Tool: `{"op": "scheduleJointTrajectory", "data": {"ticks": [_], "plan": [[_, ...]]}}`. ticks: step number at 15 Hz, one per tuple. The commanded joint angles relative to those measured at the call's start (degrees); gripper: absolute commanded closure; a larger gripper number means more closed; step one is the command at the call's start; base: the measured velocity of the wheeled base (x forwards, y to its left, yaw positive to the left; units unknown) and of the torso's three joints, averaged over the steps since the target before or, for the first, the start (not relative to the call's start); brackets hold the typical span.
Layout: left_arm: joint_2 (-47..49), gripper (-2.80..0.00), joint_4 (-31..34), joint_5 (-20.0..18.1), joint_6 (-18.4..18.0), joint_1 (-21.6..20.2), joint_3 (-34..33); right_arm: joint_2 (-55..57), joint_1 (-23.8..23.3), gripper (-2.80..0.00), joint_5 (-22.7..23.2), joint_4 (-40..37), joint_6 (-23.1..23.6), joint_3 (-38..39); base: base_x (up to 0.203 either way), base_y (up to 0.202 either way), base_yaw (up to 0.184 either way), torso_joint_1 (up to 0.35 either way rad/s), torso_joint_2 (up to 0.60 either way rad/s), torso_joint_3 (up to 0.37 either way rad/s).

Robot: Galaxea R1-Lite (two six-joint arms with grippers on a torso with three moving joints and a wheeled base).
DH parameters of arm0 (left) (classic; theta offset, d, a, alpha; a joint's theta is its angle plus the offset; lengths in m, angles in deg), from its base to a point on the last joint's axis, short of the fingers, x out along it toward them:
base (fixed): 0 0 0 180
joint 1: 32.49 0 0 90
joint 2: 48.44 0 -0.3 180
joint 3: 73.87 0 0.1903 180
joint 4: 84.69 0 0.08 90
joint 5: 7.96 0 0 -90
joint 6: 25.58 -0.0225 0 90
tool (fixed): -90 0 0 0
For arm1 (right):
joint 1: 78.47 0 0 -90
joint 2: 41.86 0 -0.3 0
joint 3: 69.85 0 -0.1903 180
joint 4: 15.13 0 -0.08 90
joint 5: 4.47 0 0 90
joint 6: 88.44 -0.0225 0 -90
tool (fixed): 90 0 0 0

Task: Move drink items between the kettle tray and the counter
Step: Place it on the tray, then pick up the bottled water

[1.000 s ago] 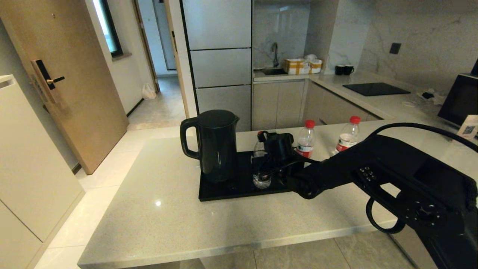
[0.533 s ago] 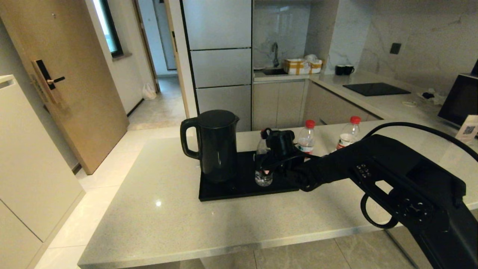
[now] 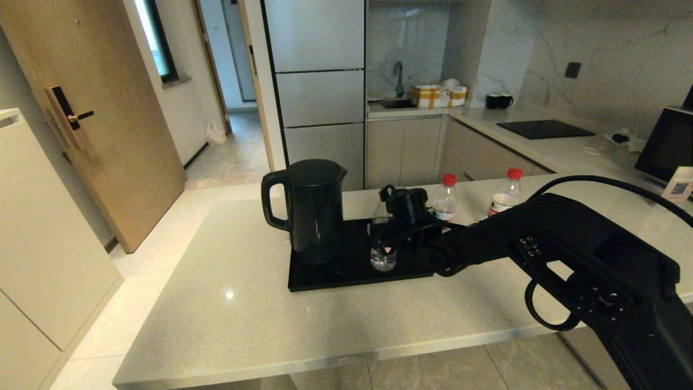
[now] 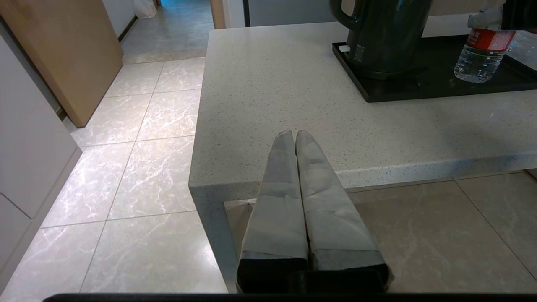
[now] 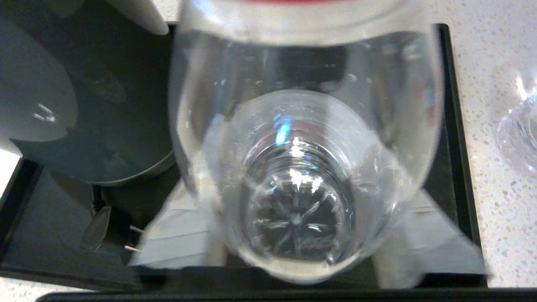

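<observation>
With the right tool (image 3: 385, 230) straddling the bottle (image 3: 382, 254) on the kettle tray (image 3: 325, 276) beside the kettle (image 3: 311, 208), grip uncertain, we'd open wide and withdraw straight, not tipping it.

kettle (image 3: 311, 208): black, upright, I see it left of centre
mugs (image 3: 498, 101): two, far worktop
cooktop (image 3: 544, 129): flush, right

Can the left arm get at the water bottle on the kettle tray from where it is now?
Probably not as it stands. The left gripper sits low at the counter's near corner, fingers together, while the bottle stands on the far side of the tray, past the kettle, with the right gripper around it.
</observation>
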Motion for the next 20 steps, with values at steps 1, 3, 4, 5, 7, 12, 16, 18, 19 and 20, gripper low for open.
{"op": "scheduleJointTrajectory", "data": {"ticks": [1,3,4,5,7,12,16,18,19,20], "plan": [[-0.1,0.00,0.0,0.0,0.0,0.0,0.0,-0.9,0.1,-2.80,0.0,0.2,-0.3,0.3,0.000,0.000,0.000,0.000,0.00,0.000],[-0.1,0.00,0.0,0.0,0.0,0.0,0.0,-0.8,0.1,-2.80,0.0,0.1,-0.4,0.3,0.000,0.000,0.000,0.000,0.00,0.000],[0.0,0.00,0.0,0.0,0.0,0.0,0.0,-0.9,0.1,-2.80,0.0,0.2,-0.4,0.4,0.000,0.000,0.000,0.000,0.00,0.000],[0.0,0.00,0.0,0.0,0.0,0.0,0.0,-1.0,0.1,-2.80,0.0,0.5,-0.4,0.8,0.000,0.000,0.000,0.000,0.00,0.000],[-0.1,0.00,0.0,0.0,0.0,0.0,0.0,-1.5,0.5,-2.80,0.1,0.9,-0.2,2.3,0.000,0.000,0.000,0.000,0.00,0.000],[0.0,0.00,0.0,0.0,0.0,0.0,0.0,-6.1,0.9,-2.80,1.0,1.0,-0.6,8.2,0.000,0.000,0.000,0.000,0.00,0.000],[-0.1,0.00,0.0,0.0,0.0,0.0,0.0,-13.7,1.9,-2.80,1.8,1.0,-3.3,16.2,0.000,0.000,0.000,0.000,0.00,0.000],[0.0,0.00,0.0,0.0,0.0,0.0,0.0,-17.6,1.9,-2.80,1.8,1.0,-3.4,19.9,0.000,0.000,0.000,0.000,0.00,0.000],[0.0,0.00,0.0,0.0,0.0,0.0,0.0,-20.8,1.9,-2.80,1.9,1.0,-3.6,23.4,0.000,0.000,0.000,0.000,0.00,0.000],[-0.1,0.00,0.0,0.0,0.0,0.0,0.0,-24.4,1.9,-2.80,2.1,1.1,-3.7,27.5,0.000,0.000,0.000,0.000,0.00,0.000]]}}
